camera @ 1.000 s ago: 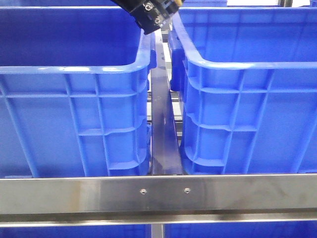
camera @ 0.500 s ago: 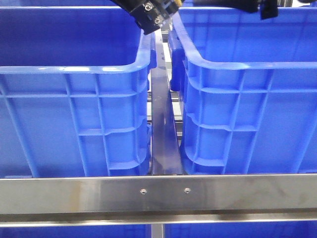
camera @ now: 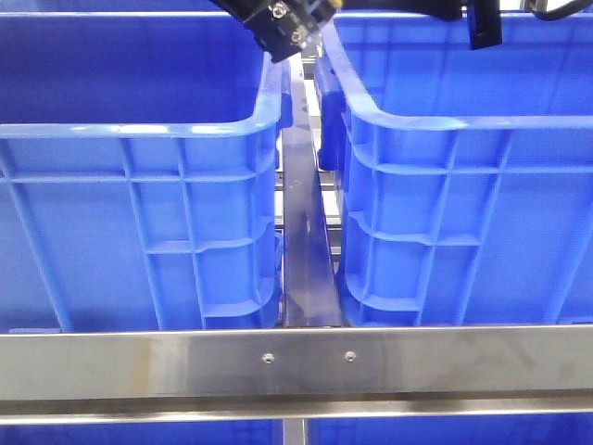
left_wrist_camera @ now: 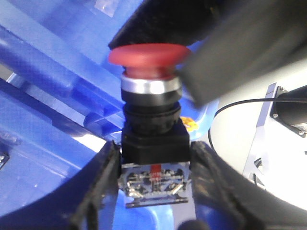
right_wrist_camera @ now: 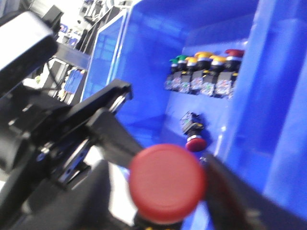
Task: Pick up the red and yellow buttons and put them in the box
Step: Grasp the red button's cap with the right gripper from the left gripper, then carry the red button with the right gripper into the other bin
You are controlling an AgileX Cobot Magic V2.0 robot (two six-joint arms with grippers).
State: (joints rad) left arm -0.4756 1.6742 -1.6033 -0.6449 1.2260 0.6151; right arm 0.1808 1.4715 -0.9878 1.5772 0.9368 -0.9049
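1. Left wrist view: red button [left_wrist_camera: 146,55] sits upright between the left claw [left_wrist_camera: 154,177] fingers [left_wrist_camera: 98,187]. Glossy red dome cap on top, silver collar under it, black body, contact block at the base.
2. Left claw is clenched on the button's black body, one finger pressing each side.
3. Right wrist view: the same red button [right_wrist_camera: 167,183] fills the foreground, cap toward the camera, blurred. It sits between the dark fingers of the right claw [right_wrist_camera: 165,218], which grips it; the contact itself is out of frame.
4. Same view, looking down into a blue crate [right_wrist_camera: 144,62]: a row of buttons [right_wrist_camera: 204,74] stands along the far wall, caps green, yellow and one red at the end. A lone red-capped button [right_wrist_camera: 193,132] lies tipped on the floor, apart from the row.
5. Front view: two blue crates side by side, left crate [camera: 139,130] and right crate [camera: 463,125], a narrow gap between them with a dark metal rail [camera: 304,241] running through it.
6. Left claw [camera: 301,23] shows at the top edge, over the gap by the left crate's inner rim. Black parts of the right arm [camera: 473,19] hang over the right crate at the top edge.
7. A steel bar [camera: 296,366] crosses the foreground below the crates. The held button's contact block is visible at the top edge in the front view.
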